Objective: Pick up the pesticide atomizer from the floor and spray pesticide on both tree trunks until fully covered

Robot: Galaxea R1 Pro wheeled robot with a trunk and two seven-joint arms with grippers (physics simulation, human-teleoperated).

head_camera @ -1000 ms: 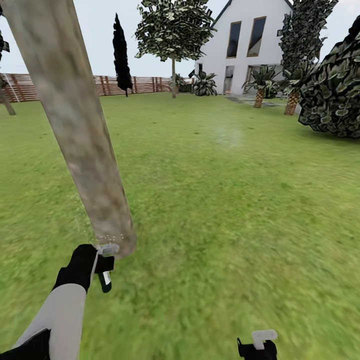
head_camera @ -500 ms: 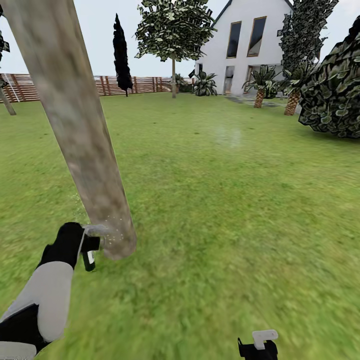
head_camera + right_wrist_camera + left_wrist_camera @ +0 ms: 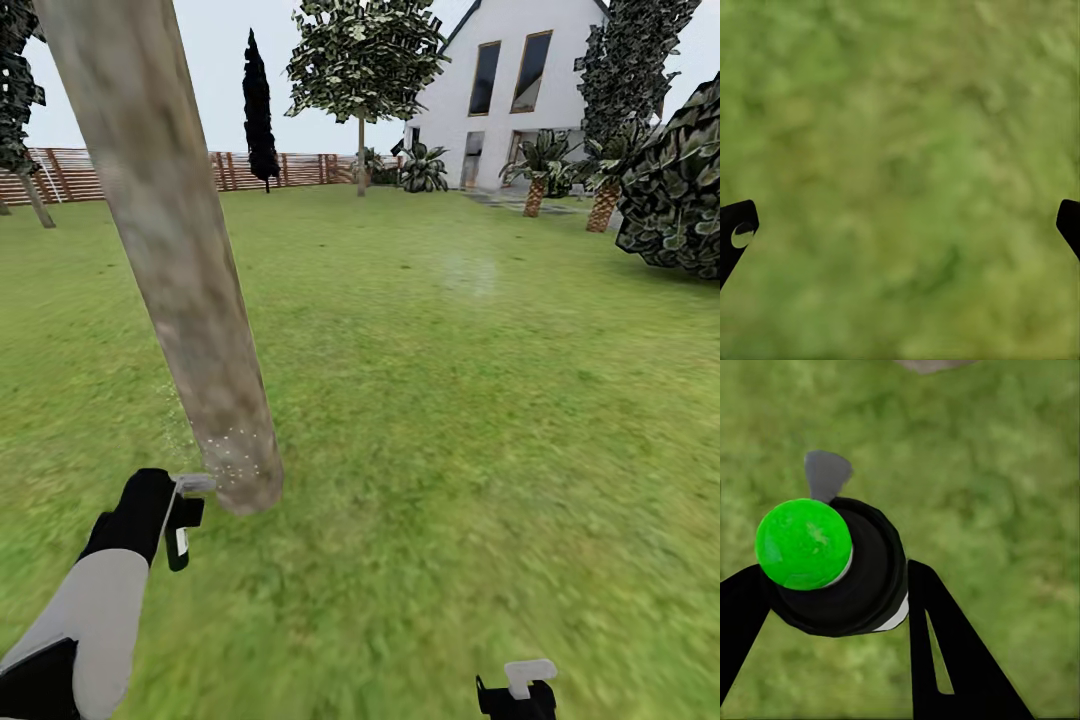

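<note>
A thick mottled grey-brown tree trunk (image 3: 170, 230) leans across the left of the head view, and its base meets the grass near my left hand. My left gripper (image 3: 181, 520) is shut on the pesticide atomizer (image 3: 178, 545), a small black bottle with a white patch and a grey nozzle pointing at the trunk's base. In the left wrist view the atomizer (image 3: 847, 585) sits between the black fingers (image 3: 937, 652) and carries a bright green spot. Whitish pesticide specks (image 3: 236, 452) dot the lowest part of the trunk. My right gripper (image 3: 515, 692) hangs low at the front, open over bare grass (image 3: 900, 150).
Green lawn (image 3: 470, 400) spreads all around. Far off stand a leafy tree with a thin bare trunk (image 3: 361, 150), a dark cypress (image 3: 259, 100), a slatted wooden fence (image 3: 290, 168), a white house (image 3: 510, 90), short palms (image 3: 605, 200) and a large bush (image 3: 680, 190) at the right.
The head view has shifted slightly. My left gripper with the atomizer moved left from under the trunk's base, rose, then dipped again. The specks now sit higher on the trunk's foot.
</note>
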